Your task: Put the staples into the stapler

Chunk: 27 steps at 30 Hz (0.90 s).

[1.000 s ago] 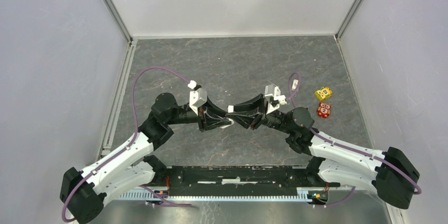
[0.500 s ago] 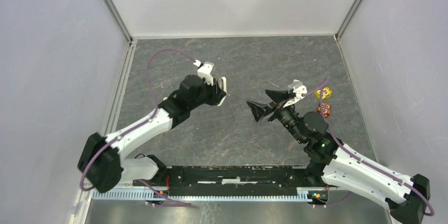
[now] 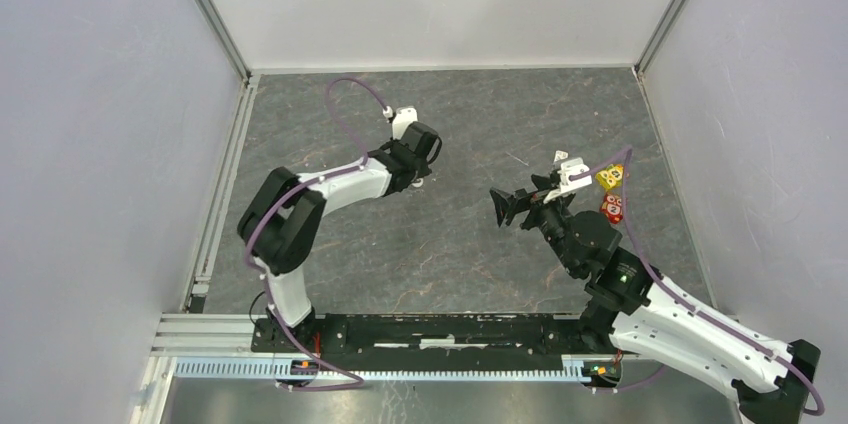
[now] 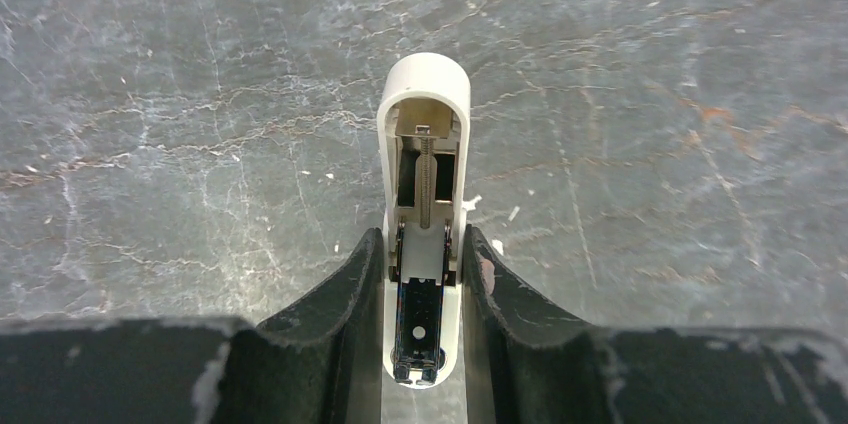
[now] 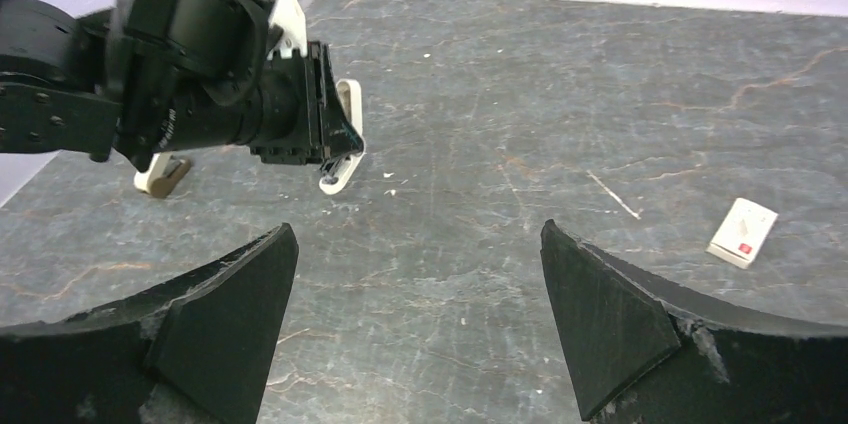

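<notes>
The white stapler [image 4: 425, 134] is flipped open, its inner spring rail and black magazine showing. My left gripper [image 4: 424, 239] is shut on its sides, low over the grey table left of centre [image 3: 418, 166]. From the right wrist view the stapler [image 5: 346, 149] sticks out past the left fingers. A thin strip of staples [image 5: 612, 194] lies on the table, and the small whitish box with a red mark [image 5: 742, 233] rests to its right. My right gripper [image 5: 417, 234] stands wide open and empty, right of centre [image 3: 505, 206].
A yellow cartoon-face cube [image 3: 612, 176] and a red one [image 3: 612, 207] sit just right of the right wrist. A beige piece [image 5: 160, 176] shows on the table below the left arm. White walls and a metal rail [image 3: 222, 194] enclose the table.
The two grippers were together at the table's centre. The left arm has reached farther out and down with the stapler. The right gripper has opened wide and drawn back to the right.
</notes>
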Each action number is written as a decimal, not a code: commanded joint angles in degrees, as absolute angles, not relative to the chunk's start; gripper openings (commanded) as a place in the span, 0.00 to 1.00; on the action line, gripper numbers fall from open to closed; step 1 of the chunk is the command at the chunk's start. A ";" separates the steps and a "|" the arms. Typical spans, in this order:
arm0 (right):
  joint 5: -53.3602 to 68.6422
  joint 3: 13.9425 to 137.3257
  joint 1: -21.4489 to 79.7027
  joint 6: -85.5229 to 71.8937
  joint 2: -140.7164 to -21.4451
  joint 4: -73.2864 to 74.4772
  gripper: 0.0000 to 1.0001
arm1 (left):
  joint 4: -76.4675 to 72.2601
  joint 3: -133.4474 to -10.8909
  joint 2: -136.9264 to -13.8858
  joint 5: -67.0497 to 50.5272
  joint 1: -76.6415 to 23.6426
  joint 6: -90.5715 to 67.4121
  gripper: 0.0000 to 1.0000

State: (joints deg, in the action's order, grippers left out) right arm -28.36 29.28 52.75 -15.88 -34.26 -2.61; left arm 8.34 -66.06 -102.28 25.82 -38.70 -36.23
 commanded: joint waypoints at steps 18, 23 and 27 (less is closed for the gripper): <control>-34.15 33.05 52.71 -13.62 -32.61 1.84 0.98 | 13.81 -72.60 -109.51 28.56 -38.68 -43.62 0.50; -33.69 33.13 52.73 -14.07 -32.62 1.71 0.98 | 16.47 -73.13 -105.52 27.79 -38.63 -41.07 0.68; -32.81 32.72 52.71 -14.41 -32.76 1.36 0.98 | 19.70 -72.21 -101.01 27.48 -38.20 -38.52 0.74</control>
State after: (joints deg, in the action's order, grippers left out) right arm -33.23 30.33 52.75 -13.74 -32.99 2.31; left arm 17.23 -71.24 -108.20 26.83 -38.70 -41.28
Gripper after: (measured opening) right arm 0.979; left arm 0.724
